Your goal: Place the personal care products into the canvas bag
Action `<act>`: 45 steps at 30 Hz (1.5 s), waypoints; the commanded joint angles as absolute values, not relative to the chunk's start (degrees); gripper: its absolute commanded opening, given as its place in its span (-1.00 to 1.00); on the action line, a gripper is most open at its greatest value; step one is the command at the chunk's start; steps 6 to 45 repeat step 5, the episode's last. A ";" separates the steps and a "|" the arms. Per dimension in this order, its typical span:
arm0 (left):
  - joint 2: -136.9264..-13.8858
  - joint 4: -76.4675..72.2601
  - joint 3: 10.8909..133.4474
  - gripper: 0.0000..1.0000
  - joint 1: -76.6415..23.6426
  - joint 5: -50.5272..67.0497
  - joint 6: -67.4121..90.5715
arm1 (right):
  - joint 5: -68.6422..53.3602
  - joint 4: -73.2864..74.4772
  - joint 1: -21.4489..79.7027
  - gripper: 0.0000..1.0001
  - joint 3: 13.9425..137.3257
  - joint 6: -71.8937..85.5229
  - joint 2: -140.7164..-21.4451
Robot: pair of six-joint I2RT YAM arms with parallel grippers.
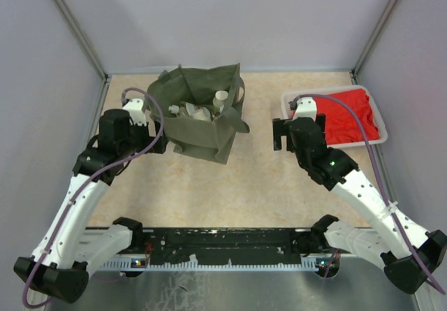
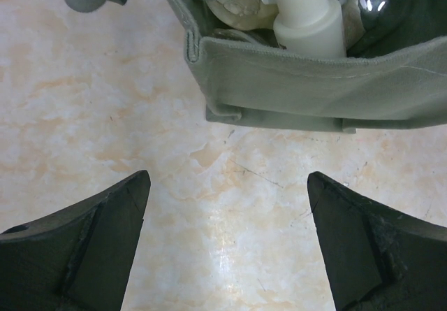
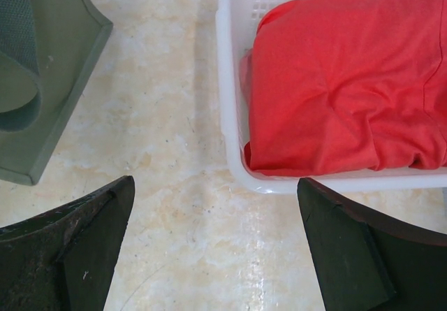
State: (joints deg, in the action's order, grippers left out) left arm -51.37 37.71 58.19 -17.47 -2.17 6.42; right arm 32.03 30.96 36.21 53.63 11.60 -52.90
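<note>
The olive-green canvas bag (image 1: pixel 202 119) stands at the back centre-left, its mouth open. Several small bottles (image 1: pixel 206 108) with white caps lie inside it. In the left wrist view the bag's rim (image 2: pixel 314 80) is at the top, with a cream bottle (image 2: pixel 311 21), a clear amber bottle (image 2: pixel 237 0) and a silvery one (image 2: pixel 374 0) inside. My left gripper (image 2: pixel 227 248) is open and empty over bare table just short of the bag. My right gripper (image 3: pixel 216 248) is open and empty, between the bag (image 3: pixel 42 87) and the white tray.
A white rectangular tray (image 1: pixel 288 103) at the back right holds a folded red cloth (image 1: pixel 346 115); they also show in the right wrist view, tray (image 3: pixel 234 115) and cloth (image 3: pixel 342 87). Grey walls close the table on three sides. A black rail runs along the near edge.
</note>
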 commanded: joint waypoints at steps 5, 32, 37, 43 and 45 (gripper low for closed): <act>-48.43 33.74 57.19 1.00 -17.31 -3.28 5.55 | 33.31 28.96 36.03 0.99 54.13 11.12 -53.58; -48.43 33.74 57.19 1.00 -17.31 -3.28 5.55 | 33.31 28.96 36.03 0.99 54.13 11.12 -53.58; -48.43 33.74 57.19 1.00 -17.31 -3.28 5.55 | 33.31 28.96 36.03 0.99 54.13 11.12 -53.58; -48.43 33.74 57.19 1.00 -17.31 -3.28 5.55 | 33.31 28.96 36.03 0.99 54.13 11.12 -53.58; -48.43 33.74 57.19 1.00 -17.31 -3.28 5.55 | 33.31 28.96 36.03 0.99 54.13 11.12 -53.58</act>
